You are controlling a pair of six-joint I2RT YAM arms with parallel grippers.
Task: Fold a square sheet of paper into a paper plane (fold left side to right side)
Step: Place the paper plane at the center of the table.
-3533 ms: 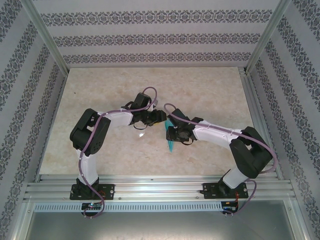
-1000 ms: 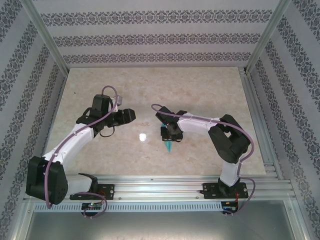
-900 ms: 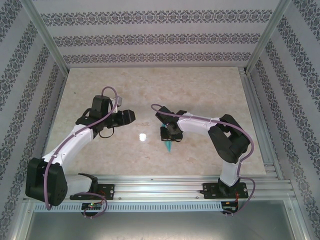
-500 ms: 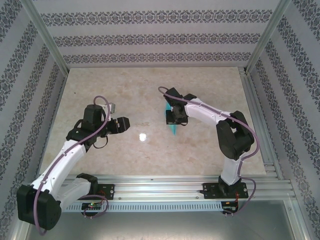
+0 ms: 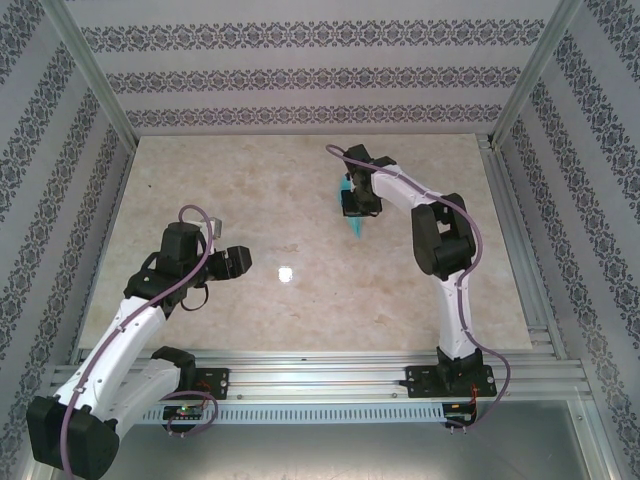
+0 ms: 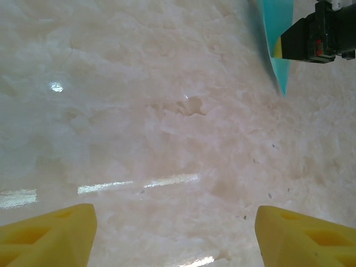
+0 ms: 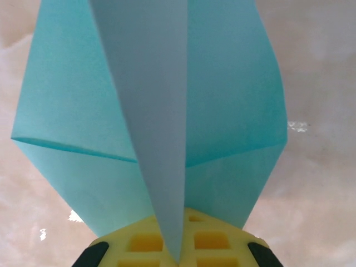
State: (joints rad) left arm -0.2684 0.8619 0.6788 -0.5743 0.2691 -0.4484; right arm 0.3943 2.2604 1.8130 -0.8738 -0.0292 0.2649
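Overhead and left-wrist views share paper plane (image 5: pixel 357 224).

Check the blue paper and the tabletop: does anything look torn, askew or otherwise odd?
Nothing stands out. The paper plane is pinched in the right gripper, creases clean, no tears visible; the left gripper is open.

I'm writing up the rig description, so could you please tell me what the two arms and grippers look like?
The left arm and right arm share white links, black joint housings and black bases. A mauve cable runs along each. The left gripper and right gripper are black with yellow fingers moulded with recessed pockets.
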